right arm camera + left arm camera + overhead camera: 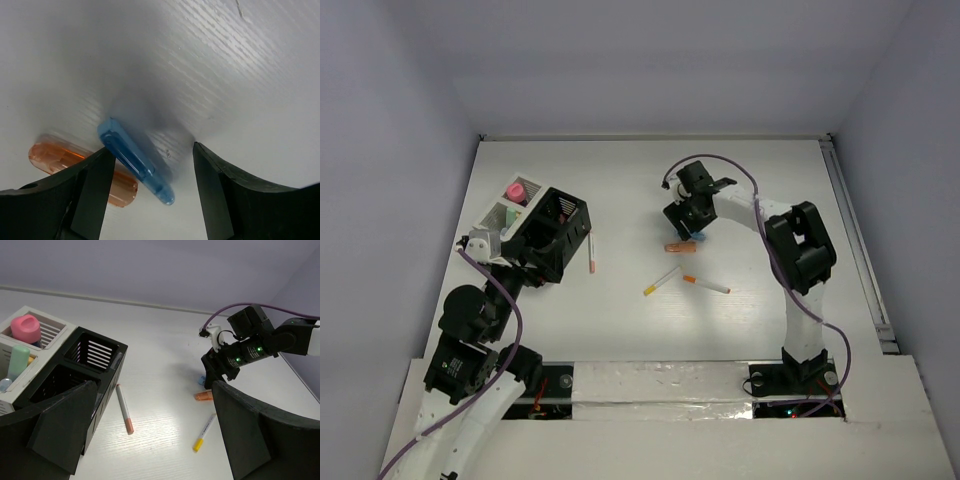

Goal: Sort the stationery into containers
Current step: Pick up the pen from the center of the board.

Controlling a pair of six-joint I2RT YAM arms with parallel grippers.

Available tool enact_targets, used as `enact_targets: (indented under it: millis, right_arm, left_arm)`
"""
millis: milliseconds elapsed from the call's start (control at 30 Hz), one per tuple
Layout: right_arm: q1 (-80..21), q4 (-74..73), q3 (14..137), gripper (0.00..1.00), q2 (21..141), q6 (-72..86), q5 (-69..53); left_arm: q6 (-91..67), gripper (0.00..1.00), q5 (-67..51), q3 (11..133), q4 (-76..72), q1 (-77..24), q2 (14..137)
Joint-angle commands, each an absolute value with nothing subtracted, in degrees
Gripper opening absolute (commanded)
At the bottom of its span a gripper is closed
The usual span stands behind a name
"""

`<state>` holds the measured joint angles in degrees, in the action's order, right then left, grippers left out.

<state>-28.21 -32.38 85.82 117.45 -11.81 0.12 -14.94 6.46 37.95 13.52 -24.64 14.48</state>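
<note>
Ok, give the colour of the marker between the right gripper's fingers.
The marker is blue, clearest in the right wrist view.

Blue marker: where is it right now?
The blue marker lies on the table between the right gripper's open fingers, beside the orange marker, right of centre overhead.

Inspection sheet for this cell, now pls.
surface: white table, no spills seen
job's things: black box and white box side by side, left; pink marker, green marker in white box; loose: red-tipped pen, yellow-tipped pen, orange-tipped pen, orange marker, blue marker
clutter: nothing seen
grippers: left gripper open, empty; right gripper open, straddling blue marker
cables: purple cable on each arm
surroundings: grey walls
</note>
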Motion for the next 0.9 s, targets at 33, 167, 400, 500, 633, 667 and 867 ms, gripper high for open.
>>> enact_targets:
  millis: [33,167,400,500,633,667,867]
  right_arm:
    - [-28.3,-31.91,90.08,0.69,119.44,-12.83,-1.5]
    - [-28.3,-32.17,91.67,0.62,121.11,-13.1,-0.62]
    - [-28.3,-31.2,91.41,0.32,120.59,-13.1,2.98]
    - [-28.3,-30.15,91.14,0.22,119.36,-13.18,4.3]
    - [-28.3,-28.13,91.58,0.09,117.33,-13.27,7.29]
    - [-28.3,-27.69,91.84,0.04,116.38,-13.27,9.04]
    - [-32.59,-20.76,94.74,0.0,109.79,-6.18,0.75]
  left_arm:
    - [-14.85,0.99,5.98,38.5,10.99,-24.43,15.38]
    - [-14.85,0.99,6.06,38.41,10.9,-24.43,15.64]
    - [-14.85,0.99,5.8,38.5,10.81,-24.43,16.0]
    - [-14.77,0.99,5.8,38.41,10.81,-24.43,16.0]
    - [-14.77,0.99,5.71,38.41,10.81,-24.43,15.82]
    - [-14.77,0.99,5.8,38.41,10.81,-24.43,15.82]
    - [-14.77,0.99,5.8,38.58,10.72,-24.43,15.91]
